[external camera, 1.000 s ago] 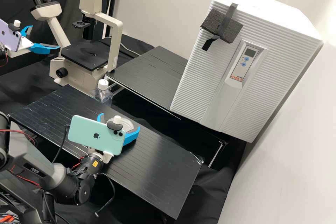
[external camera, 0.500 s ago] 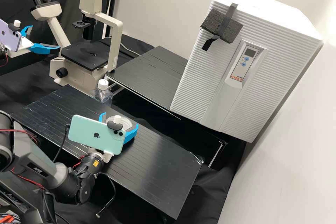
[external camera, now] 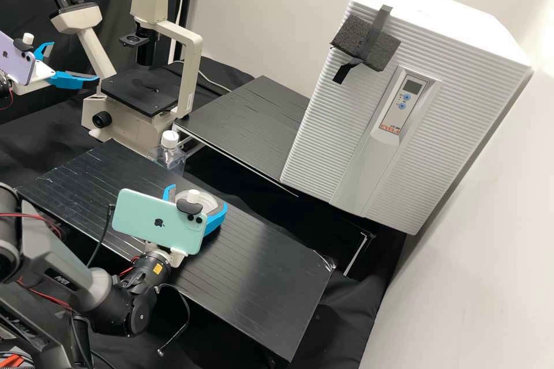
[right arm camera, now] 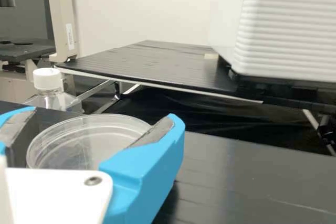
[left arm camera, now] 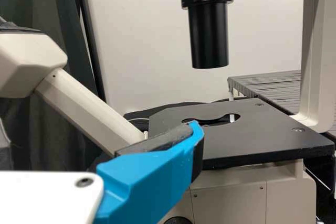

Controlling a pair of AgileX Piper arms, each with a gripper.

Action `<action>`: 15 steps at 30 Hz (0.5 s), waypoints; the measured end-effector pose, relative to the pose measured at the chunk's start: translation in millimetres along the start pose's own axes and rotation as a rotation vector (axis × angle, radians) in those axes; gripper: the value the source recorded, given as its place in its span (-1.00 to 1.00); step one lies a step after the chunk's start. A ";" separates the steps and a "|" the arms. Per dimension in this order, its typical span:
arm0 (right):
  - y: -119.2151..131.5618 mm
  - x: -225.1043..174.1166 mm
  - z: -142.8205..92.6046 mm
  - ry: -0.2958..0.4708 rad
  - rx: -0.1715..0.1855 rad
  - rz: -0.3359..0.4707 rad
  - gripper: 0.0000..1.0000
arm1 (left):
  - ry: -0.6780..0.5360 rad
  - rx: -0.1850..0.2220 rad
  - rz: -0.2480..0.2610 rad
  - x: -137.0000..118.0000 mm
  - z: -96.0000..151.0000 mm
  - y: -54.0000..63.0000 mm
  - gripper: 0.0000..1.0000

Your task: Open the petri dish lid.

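On the front black bench lies the clear round petri dish (external camera: 209, 202), partly hidden behind the phone on the right arm. My right gripper (external camera: 197, 198) has its blue fingers on opposite sides of it. In the right wrist view the dish (right arm camera: 86, 142) sits between the grey pads of my right gripper (right arm camera: 102, 116), which is shut on it; lid and base cannot be told apart. My left gripper (external camera: 75, 60) stands open beside the microscope at the far left, holding nothing. The left wrist view shows my left gripper (left arm camera: 100, 129) with one blue finger before the microscope stage.
A microscope (external camera: 144, 89) stands behind the bench (external camera: 265, 265). A clear bottle with a white cap (external camera: 169, 147) is near the bench's back edge. A white ribbed incubator (external camera: 358, 127) stands at the right, beside a rear black shelf (external camera: 254, 121).
The fingers of my right gripper have drawn closer together around the dish, slightly between the last two frames. The right forearm has shifted a little; the left gripper has stayed still.
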 end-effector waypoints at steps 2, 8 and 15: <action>3.2 -3.6 -2.9 0.001 -0.003 0.020 -1.00 | 0.000 0.000 0.000 0.0 0.0 0.0 1.00; 14.4 -15.4 -12.4 -0.008 -0.049 0.113 -1.00 | 0.000 0.000 0.000 0.0 0.0 0.0 1.00; 24.9 -22.2 -2.8 -0.089 -0.041 0.206 -1.00 | 0.000 0.000 0.000 0.0 0.0 0.0 1.00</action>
